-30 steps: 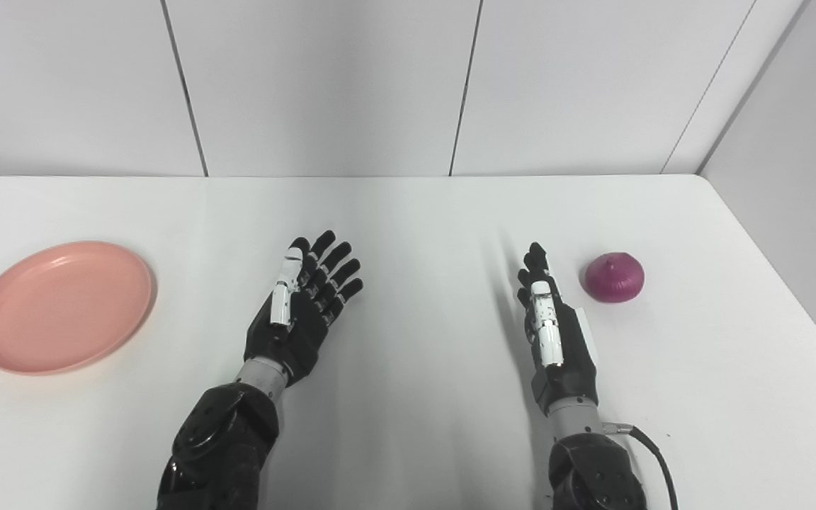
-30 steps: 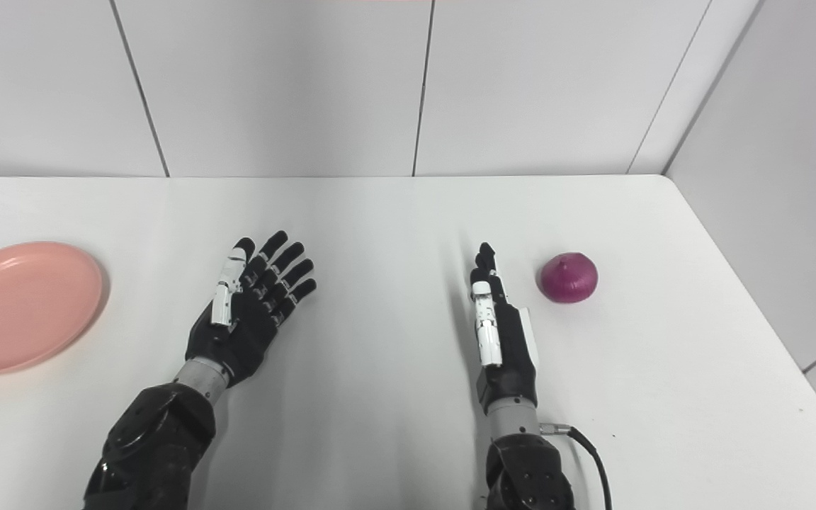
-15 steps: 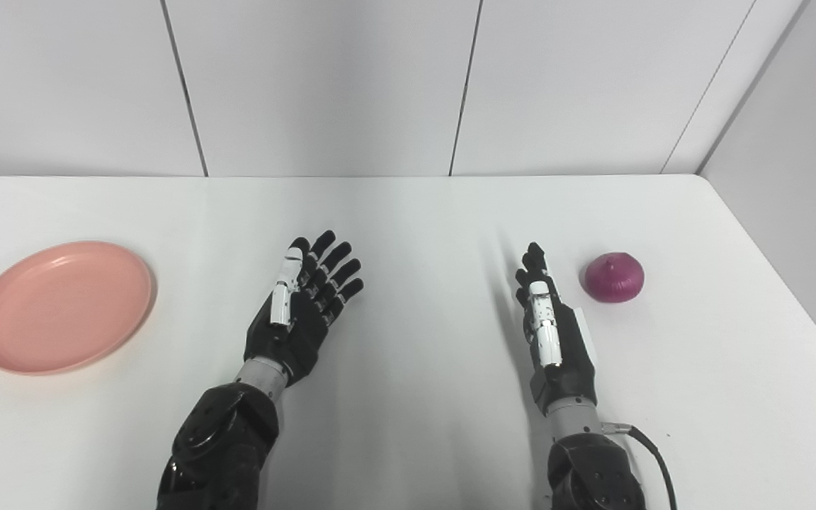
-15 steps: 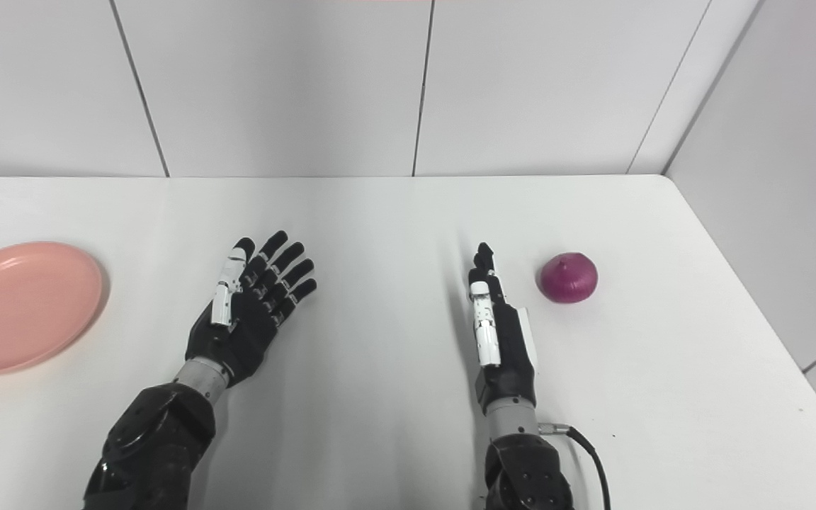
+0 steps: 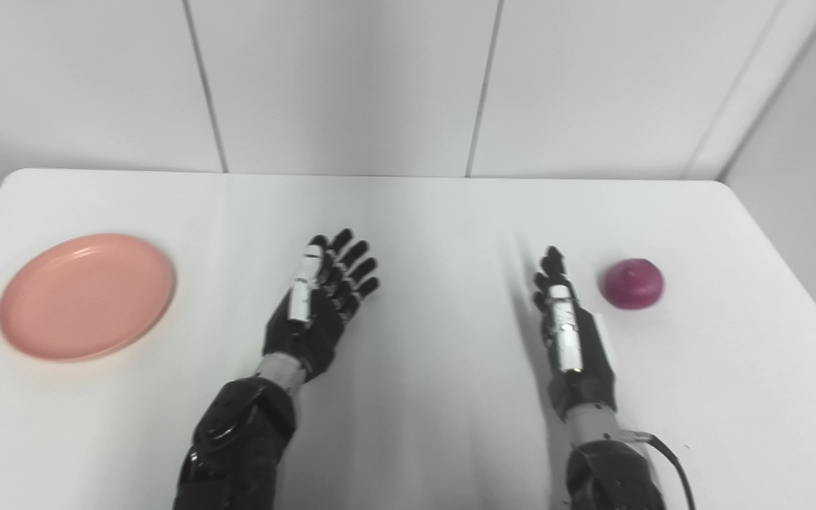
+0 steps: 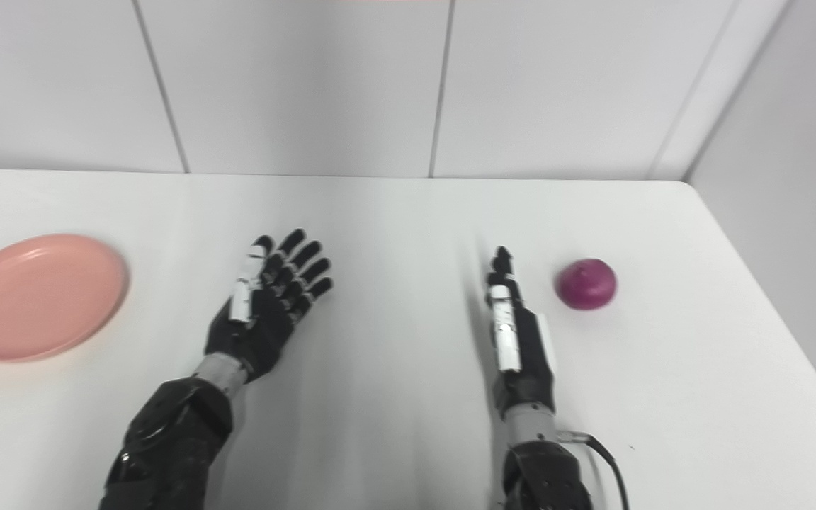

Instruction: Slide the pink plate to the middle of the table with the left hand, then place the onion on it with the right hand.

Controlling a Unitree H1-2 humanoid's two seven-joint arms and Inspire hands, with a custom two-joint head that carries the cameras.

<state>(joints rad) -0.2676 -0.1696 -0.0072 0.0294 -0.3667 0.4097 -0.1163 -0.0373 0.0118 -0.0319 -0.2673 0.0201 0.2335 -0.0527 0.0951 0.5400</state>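
Camera shifted since earlier frames; objects unmoved. Plate (image 5: 86, 295) far left, onion (image 5: 634, 284) right. Left hand (image 5: 321, 306), right hand (image 5: 572, 333) open, empty. Slide not begun.

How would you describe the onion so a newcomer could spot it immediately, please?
On the white table, look to its right side, just beyond the open right hand. The onion sits there alone: a small, round purple bulb, unlike the flat pink plate far left.
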